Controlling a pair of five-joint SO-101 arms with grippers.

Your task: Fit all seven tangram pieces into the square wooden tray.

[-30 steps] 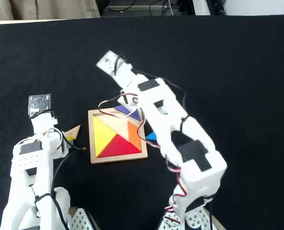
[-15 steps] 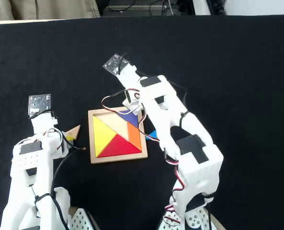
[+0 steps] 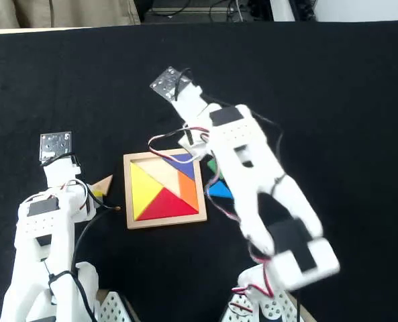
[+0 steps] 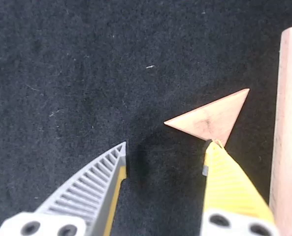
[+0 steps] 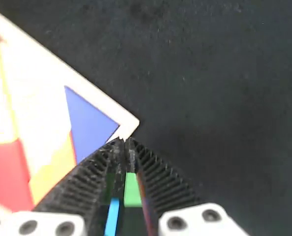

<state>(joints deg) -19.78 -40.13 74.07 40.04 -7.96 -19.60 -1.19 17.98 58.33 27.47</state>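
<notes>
The square wooden tray (image 3: pixel 165 219) holds yellow (image 3: pixel 143 188), red (image 3: pixel 166 204), orange (image 3: pixel 188 182) and pale pieces, plus a blue-purple triangle (image 3: pixel 183 161) in its far right corner. My right gripper (image 5: pixel 122 143) is shut, its tips just off that tray corner (image 5: pixel 129 124) beside the blue-purple triangle (image 5: pixel 86 123). A green piece (image 3: pixel 213 165) and a light blue piece (image 3: pixel 220 190) lie on the cloth right of the tray. My left gripper (image 4: pixel 166 146) is open, one tip touching a tan wooden triangle (image 4: pixel 212 118) left of the tray edge (image 4: pixel 286 123).
A black cloth (image 3: pixel 333 100) covers the table, with wide free room at the far side and right. Both arm bases stand at the near edge. Loose wires (image 3: pixel 160 141) hang from the right arm above the tray's far edge.
The right arm swung farther back and to the right. The blue-purple triangle went from the tray's far rim into its far right corner. The green piece is now uncovered. The left arm kept still.
</notes>
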